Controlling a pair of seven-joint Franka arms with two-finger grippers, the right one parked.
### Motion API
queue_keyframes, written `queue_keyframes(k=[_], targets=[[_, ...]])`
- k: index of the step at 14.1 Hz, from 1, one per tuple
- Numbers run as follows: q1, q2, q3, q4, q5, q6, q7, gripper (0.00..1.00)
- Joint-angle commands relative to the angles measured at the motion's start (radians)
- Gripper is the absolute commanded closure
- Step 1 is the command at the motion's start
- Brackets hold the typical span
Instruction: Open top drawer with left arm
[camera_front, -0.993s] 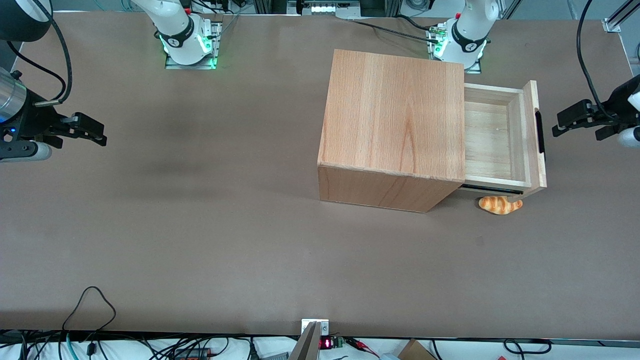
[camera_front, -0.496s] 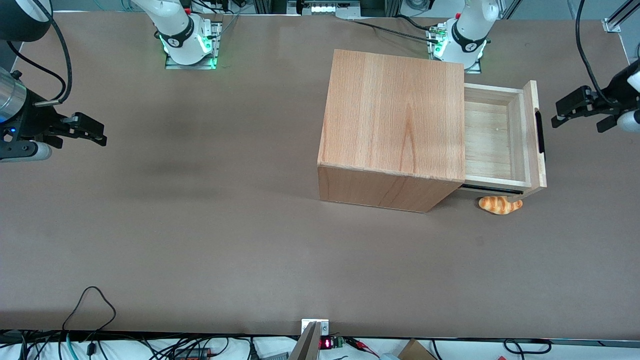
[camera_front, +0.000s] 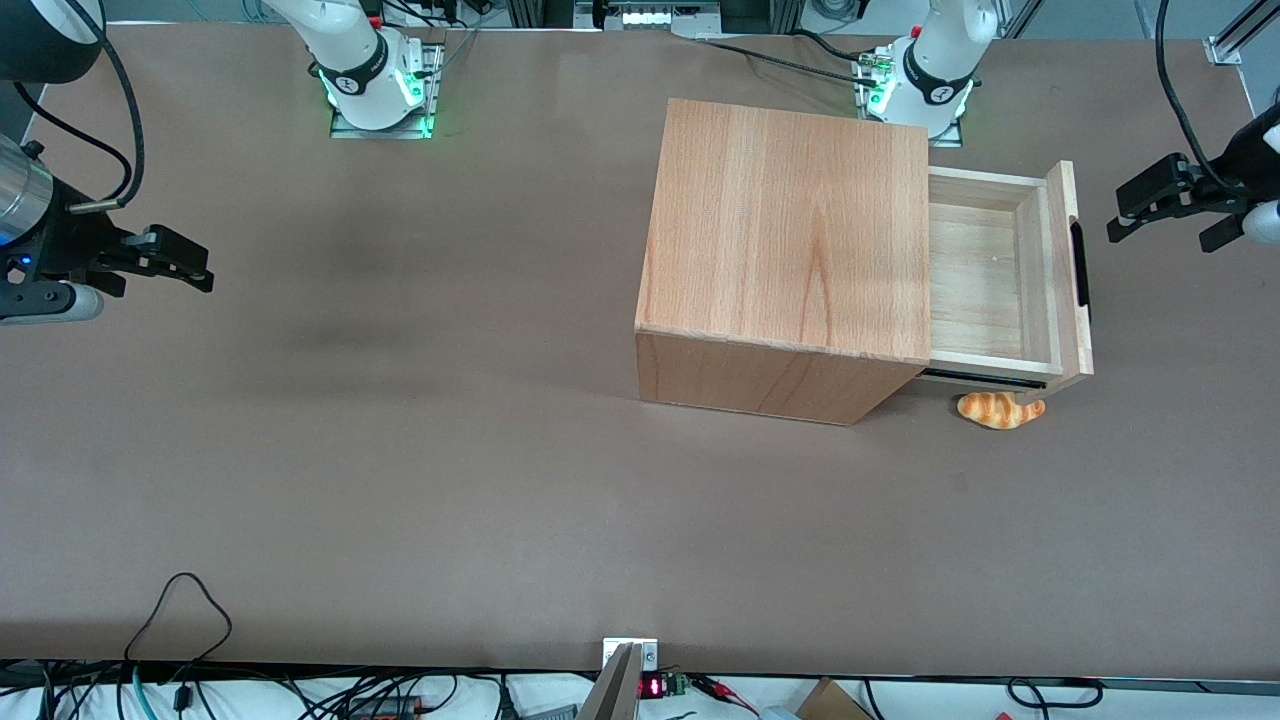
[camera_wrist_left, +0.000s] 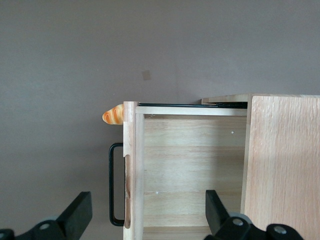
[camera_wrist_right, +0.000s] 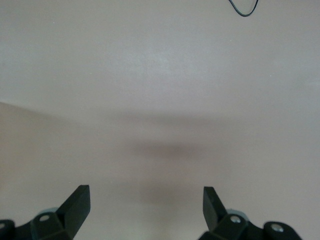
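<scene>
Brown table (camera_front: 400, 450) carries one large wooden cabinet (camera_front: 790, 230), standing toward the working arm's end. Its one top drawer (camera_front: 990, 280) is already drawn well out of the cabinet front, the tray bare inside, and it has not shifted over the last second.

What has changed is the gripper (camera_front: 1168, 212). It has drifted away from the drawer front, farther from the front camera, and now hangs apart from the handle, touching nothing. Its two fingers (camera_wrist_left: 80, 207) are spread wide and empty. That reads as a release after the pull, so the opening looks done, though possibly not at full travel; the runners are mostly hidden.

One slim black bar handle (camera_front: 1080, 265) sits on the front panel. One small orange bread-like toy (camera_front: 1000, 410) lies on the table just under the drawer's nearer corner.
</scene>
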Motion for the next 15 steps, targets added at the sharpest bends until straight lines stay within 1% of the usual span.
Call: queue_keyframes(k=[1, 7, 15], targets=[[-0.006, -0.009, -0.001, 0.003, 0.060, -0.017, 0.030, 0.00], [0.004, 0.005, 0.007, 0.052, 0.052, -0.034, 0.012, 0.00], [0.004, 0.010, 0.007, 0.054, 0.061, -0.037, 0.014, 0.00]])
